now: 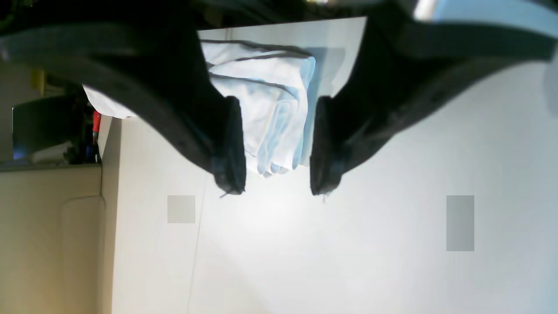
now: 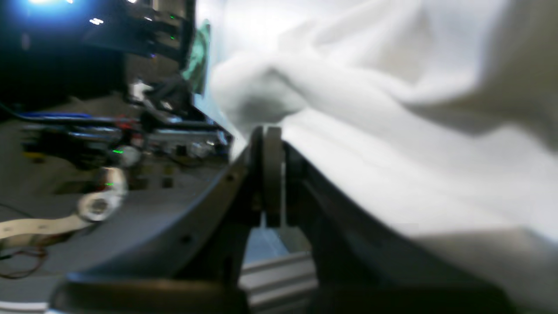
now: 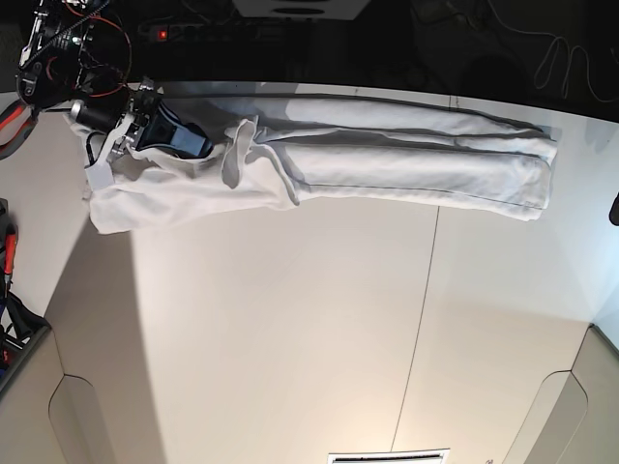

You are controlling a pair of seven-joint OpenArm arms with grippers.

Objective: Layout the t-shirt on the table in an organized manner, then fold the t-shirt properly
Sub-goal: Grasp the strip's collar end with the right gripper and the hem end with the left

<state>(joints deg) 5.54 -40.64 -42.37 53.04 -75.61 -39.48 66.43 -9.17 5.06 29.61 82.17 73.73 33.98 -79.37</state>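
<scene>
While the t-shirt [image 3: 387, 164] is lying stretched in a long folded band along the far edge of the table [image 3: 290, 329], the right gripper [image 3: 193, 143] is sitting at the band's bunched end on the base view's left, its 2 jaws pressed together above the cloth with nothing between them. In the right wrist view the right gripper [image 2: 267, 144] is showing those jaws closed flat against each other, with the t-shirt [image 2: 392, 131] lying beyond and beside them. The left gripper [image 1: 277, 174] is hanging over bare table [image 1: 348, 240], well apart from the garment, with its 2 fingers [image 1: 231, 148] part open and nothing between them. Beyond those fingers, the t-shirt [image 1: 266, 100] is showing as a layered white stack resting on the table. The thin seam line [image 3: 418, 319] is running across the table from the t-shirt toward the near edge.
</scene>
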